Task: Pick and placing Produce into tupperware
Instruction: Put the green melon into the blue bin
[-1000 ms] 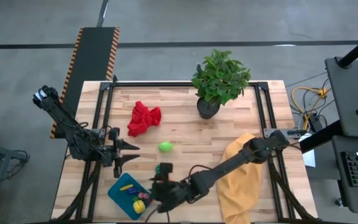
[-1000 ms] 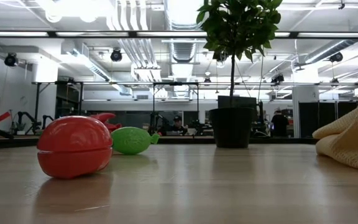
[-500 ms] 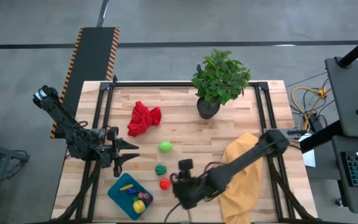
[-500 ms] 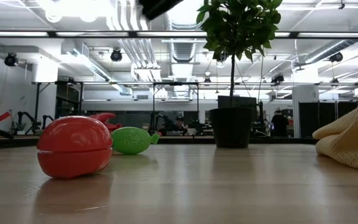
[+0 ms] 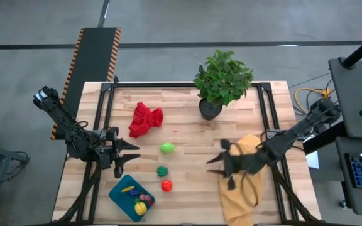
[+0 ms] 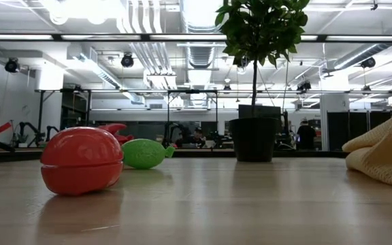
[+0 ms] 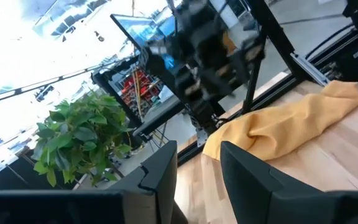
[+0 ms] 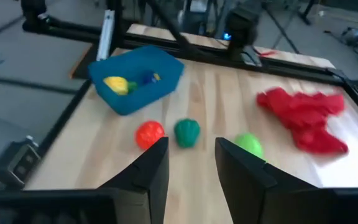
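Three toy produce pieces lie on the table: a bright green one [image 5: 167,148] [image 8: 248,143] [image 6: 145,153], a dark green one [image 5: 162,171] [image 8: 187,132] and a red one [image 5: 166,186] [image 8: 149,134] [image 6: 80,160]. The teal tupperware [image 5: 122,188] [image 8: 160,65] sits at the near-left corner, holding yellow, purple and pink pieces. My right gripper [image 5: 213,158] [image 8: 191,165] hovers open right of the produce, beside the yellow cloth, and is empty. My left gripper [image 5: 132,156] [image 7: 197,171] waits open at the left, above the table behind the tupperware.
A crumpled red cloth [image 5: 145,119] [image 8: 303,115] lies at far left-centre. A potted plant [image 5: 222,81] [image 6: 254,139] stands at the far edge. A mustard-yellow cloth [image 5: 244,182] [image 6: 386,153] [image 7: 284,121] covers the near right. Bare wood lies between the produce and the yellow cloth.
My right gripper has drawn back from over the tupperware's right side toward the table's right edge and now hovers by the yellow cloth. The red piece, hidden beneath it in the high view before, now shows. The produce has not moved.
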Robot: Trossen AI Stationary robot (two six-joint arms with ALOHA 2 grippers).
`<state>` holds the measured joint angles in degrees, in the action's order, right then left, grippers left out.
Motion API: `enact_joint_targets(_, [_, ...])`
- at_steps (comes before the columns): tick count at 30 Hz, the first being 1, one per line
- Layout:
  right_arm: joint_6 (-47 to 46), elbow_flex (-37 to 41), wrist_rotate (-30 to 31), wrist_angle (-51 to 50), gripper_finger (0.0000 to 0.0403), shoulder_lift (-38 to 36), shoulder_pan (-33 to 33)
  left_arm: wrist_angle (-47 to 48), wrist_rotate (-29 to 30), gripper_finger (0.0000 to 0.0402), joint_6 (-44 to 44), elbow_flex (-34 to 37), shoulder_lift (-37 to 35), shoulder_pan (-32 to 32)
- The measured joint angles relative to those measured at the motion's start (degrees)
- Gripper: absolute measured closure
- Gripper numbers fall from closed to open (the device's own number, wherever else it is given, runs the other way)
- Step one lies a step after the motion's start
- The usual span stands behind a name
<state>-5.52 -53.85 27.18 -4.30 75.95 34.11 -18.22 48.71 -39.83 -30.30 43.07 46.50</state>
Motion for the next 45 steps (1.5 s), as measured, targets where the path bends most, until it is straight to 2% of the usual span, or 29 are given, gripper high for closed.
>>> enact_joint_targets(4, [0.7,18.4,-0.1,16.7,0.028,-10.5,-1.1,-0.9,0.0,0.0292,0.0,0.0,0.0,0.0])
enact_joint_targets(8, [6.7,33.0,-0.1,34.2,0.0281,-17.9,-1.3,-1.3,0.0,0.0292,0.1,0.0,0.0,0.0])
enact_joint_targets(11, [10.5,40.5,-0.1,43.1,0.0284,-22.4,-1.3,-2.6,0.0,0.0292,0.0,0.0,0.0,0.0])
enact_joint_targets(16, [15.0,48.2,-0.1,50.1,0.0287,-29.2,-1.4,-2.7,0.0,0.0292,-4.1,0.3,0.0,0.0])
enact_joint_targets(20, [16.7,51.0,0.1,50.0,0.0287,-35.7,-1.5,-5.1,0.0,0.0292,-4.0,0.9,0.6,-0.6])
enact_joint_targets(23, [18.4,51.8,3.0,50.0,0.0289,-40.4,-1.5,-9.8,0.1,0.0292,-4.0,1.0,1.4,-3.1])
enact_joint_targets(28, [22.2,51.4,3.8,50.0,0.0289,-45.0,-1.5,-10.7,2.8,0.0292,-0.4,0.9,2.8,-10.7])
enact_joint_targets(35, [25.1,49.3,4.0,49.4,0.029,-45.8,-1.5,-9.6,3.0,0.0292,6.5,0.9,3.5,-22.4])
enact_joint_targets(40, [25.3,48.5,4.2,47.3,0.0285,-45.5,-1.5,-5.9,-0.7,0.0292,9.1,0.7,6.7,-28.3])
enact_joint_targets(45, [26.7,48.5,4.5,46.5,0.0285,-45.5,-1.5,-2.8,-8.7,0.0286,17.1,-1.8,11.4,-33.5])
